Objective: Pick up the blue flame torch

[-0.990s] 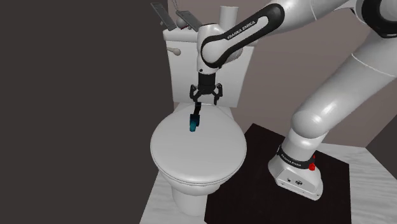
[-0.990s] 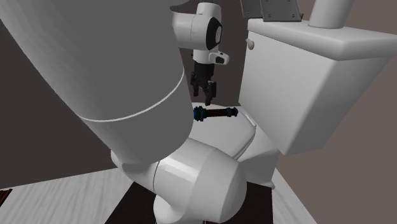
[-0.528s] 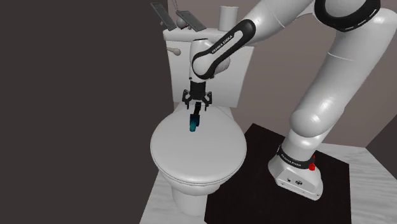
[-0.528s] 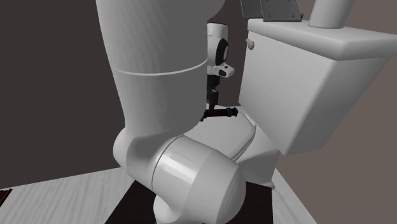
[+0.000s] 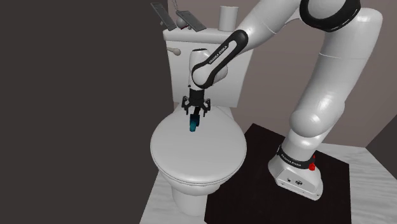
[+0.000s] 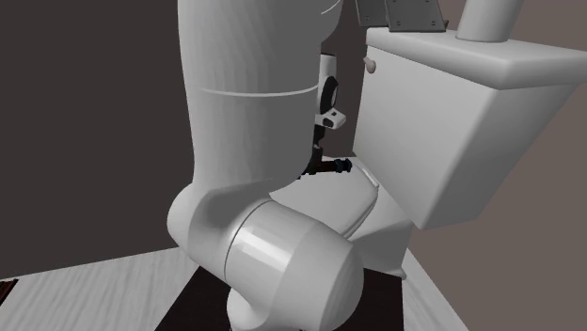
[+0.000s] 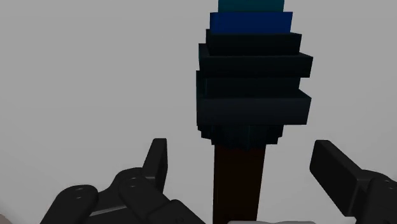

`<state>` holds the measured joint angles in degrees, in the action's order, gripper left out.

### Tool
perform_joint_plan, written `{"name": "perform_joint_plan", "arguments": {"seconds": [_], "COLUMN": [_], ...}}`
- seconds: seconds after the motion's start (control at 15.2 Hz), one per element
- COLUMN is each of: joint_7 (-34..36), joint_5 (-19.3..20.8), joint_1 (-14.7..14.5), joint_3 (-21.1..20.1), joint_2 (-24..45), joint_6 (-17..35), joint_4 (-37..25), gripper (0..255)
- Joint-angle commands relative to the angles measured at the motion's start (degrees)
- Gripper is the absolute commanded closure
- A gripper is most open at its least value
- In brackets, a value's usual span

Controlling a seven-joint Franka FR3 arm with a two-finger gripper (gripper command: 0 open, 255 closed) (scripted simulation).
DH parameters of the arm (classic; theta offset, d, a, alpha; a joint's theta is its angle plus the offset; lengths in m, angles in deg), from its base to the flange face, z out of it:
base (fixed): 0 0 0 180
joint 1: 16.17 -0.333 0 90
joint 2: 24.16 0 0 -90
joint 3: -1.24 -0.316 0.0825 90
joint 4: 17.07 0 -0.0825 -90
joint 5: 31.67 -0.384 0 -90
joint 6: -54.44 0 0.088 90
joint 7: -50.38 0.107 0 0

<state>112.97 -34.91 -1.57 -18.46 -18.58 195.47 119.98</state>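
1. The torch (image 5: 193,124) lies on its side on the closed white toilet lid (image 5: 203,156). The gripper (image 5: 194,112) hangs directly above it, pointing down.
2. In the wrist view, the fingers (image 7: 158,159) are spread wide. The torch's (image 7: 254,83) slim dark stem (image 7: 238,184) runs up between them, roughly midway, and neither pad touches it.
3. Just past the fingertips the stem widens into a stepped black collar (image 7: 254,95). Blue and teal sections follow farther out from the fingers.
4. The torch looks small, rigid and probably light, so a moderate squeeze should be enough and crushing seems unlikely.
5. The best place to take hold appears to be the narrow stem between the pads, just short of the collar. The collar's step could then act as a stop against slipping.
6. The lid looks smooth and slightly domed. If one finger lands first, the torch may roll or skid sideways, so both pads should meet it together.
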Motion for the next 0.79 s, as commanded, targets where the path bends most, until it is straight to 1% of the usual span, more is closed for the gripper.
{"name": "perform_joint_plan", "arguments": {"seconds": [0.0,0.07,0.59,0.73], "joint_7": [0.1,0.0,0.1,-0.1], "joint_5": [0.3,0.2,0.3,0.0], "joint_1": [0.0,0.0,0.0,0.1], "joint_3": [0.1,0.1,0.1,0.0], "joint_2": [0.6,0.6,0.7,-0.1], "joint_6": [0.6,0.6,0.7,-0.2], "joint_4": [0.0,0.0,0.0,-0.1], "gripper": [0,255,255,255]}}
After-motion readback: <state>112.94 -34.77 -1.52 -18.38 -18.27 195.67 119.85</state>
